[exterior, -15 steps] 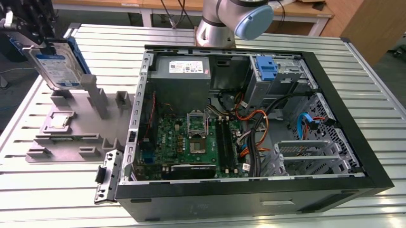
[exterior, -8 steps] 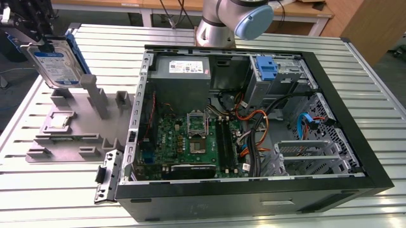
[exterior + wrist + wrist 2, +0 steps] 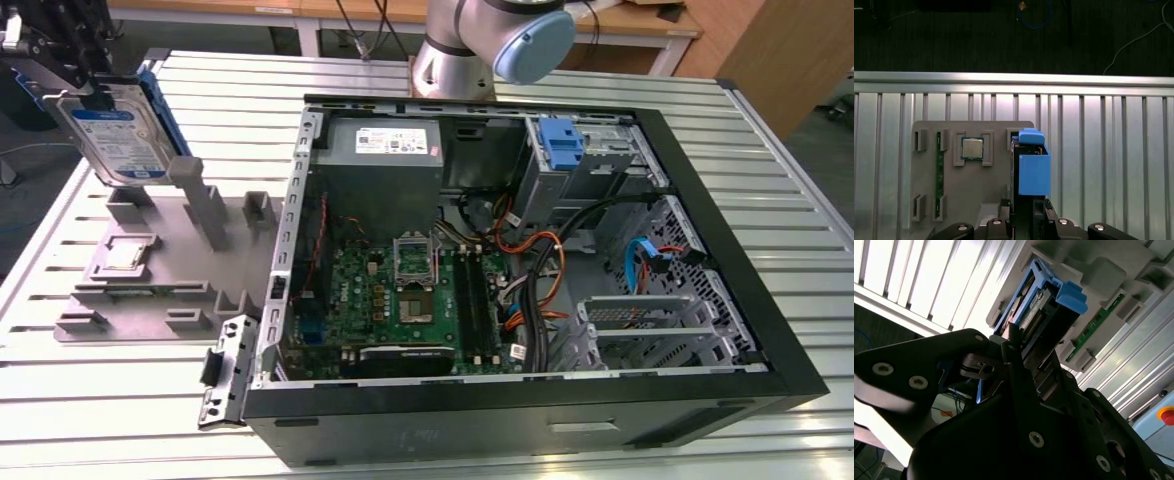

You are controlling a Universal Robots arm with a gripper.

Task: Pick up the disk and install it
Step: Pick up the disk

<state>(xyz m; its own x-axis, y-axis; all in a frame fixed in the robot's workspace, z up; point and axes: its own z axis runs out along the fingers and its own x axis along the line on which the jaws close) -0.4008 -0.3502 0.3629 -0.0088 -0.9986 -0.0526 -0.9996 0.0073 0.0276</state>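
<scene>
The disk, a silver-grey drive with a white and blue label in a blue plastic carrier, hangs upright at the exterior view's far left, just above the grey holder tray. My gripper is shut on its upper edge. In the first wrist view the carrier's blue end sticks out beyond my gripper, over the tray. The second wrist view shows my gripper clamped on the disk edge-on.
The open computer case lies to the exterior view's right, with a drive bay holding a blue bracket, a power supply, the motherboard and loose cables. The tray carries a processor chip and a memory stick. The arm's base stands behind the case.
</scene>
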